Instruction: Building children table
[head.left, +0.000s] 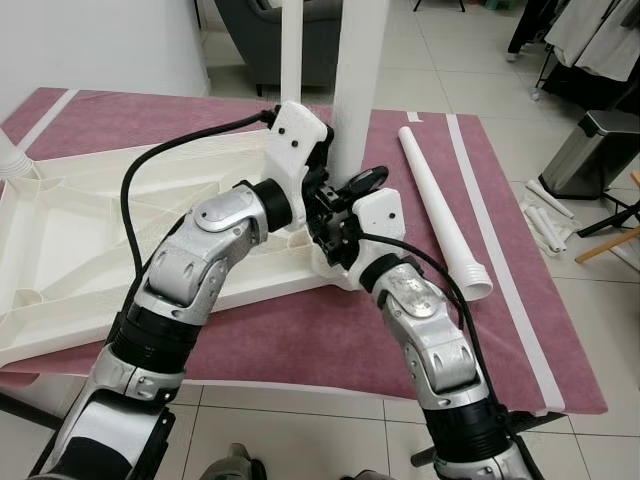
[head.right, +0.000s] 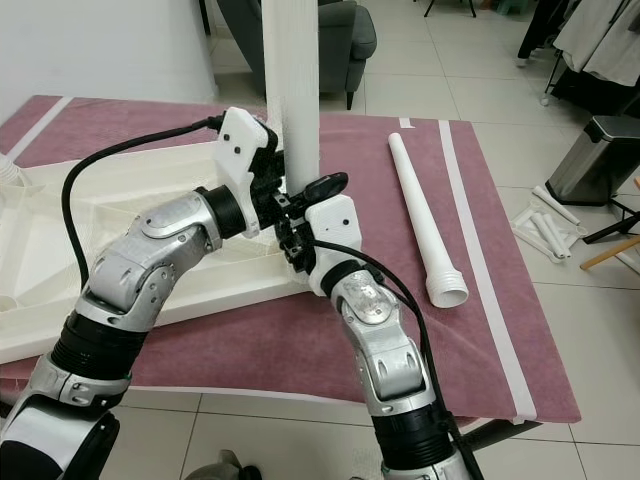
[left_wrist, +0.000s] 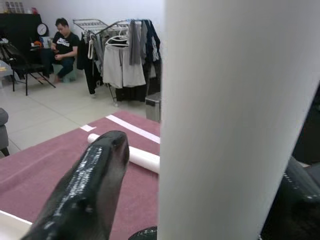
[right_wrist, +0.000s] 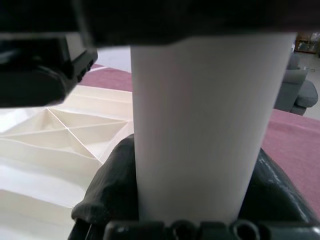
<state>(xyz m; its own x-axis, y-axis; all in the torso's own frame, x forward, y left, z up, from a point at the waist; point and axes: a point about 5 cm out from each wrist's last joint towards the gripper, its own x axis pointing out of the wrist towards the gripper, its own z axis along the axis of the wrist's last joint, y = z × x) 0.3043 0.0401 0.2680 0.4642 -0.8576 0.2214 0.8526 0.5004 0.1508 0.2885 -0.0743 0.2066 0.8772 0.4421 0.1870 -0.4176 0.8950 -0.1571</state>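
the right pincer clasps the upright leg (head.left: 357, 80); left wrist view shows a seated person (left_wrist: 62, 47).

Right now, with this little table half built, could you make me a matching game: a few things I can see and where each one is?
Things:
1. upright white table leg
2. loose white table leg
3. white tabletop
4. silver pedal bin

Places:
A. on the tiled floor beyond the rug's edge
B. lying flat on the rug, apart from the grippers
C. upside down on the rug, ribs showing
D. standing at the tabletop's corner, between both grippers

Pairs: 1-D, 2-B, 3-C, 4-A
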